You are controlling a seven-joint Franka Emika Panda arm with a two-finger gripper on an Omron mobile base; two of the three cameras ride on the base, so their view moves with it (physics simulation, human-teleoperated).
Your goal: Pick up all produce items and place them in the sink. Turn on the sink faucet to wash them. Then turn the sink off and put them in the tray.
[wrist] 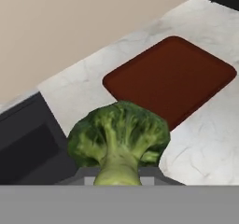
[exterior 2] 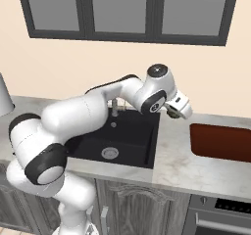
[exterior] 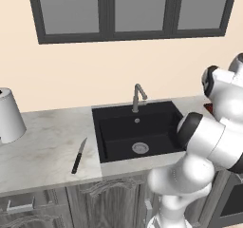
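The gripper [exterior 2: 174, 112] hangs above the marble worktop [exterior 2: 181, 165], just past the right rim of the sink [exterior 2: 117, 141], its jaws pinching the broccoli floret [wrist: 119, 141] by the pale stem. In the hand view the floret's bumpy green head sits between the sink's corner and the tray [wrist: 172, 78], which lies flat on the worktop to the right of the sink. The faucet [exterior: 138, 97] stands at the sink's back rim. A black-handled knife [exterior: 79, 156] lies on the worktop left of the sink, and a white cylinder [exterior: 8, 116] stands farther left.
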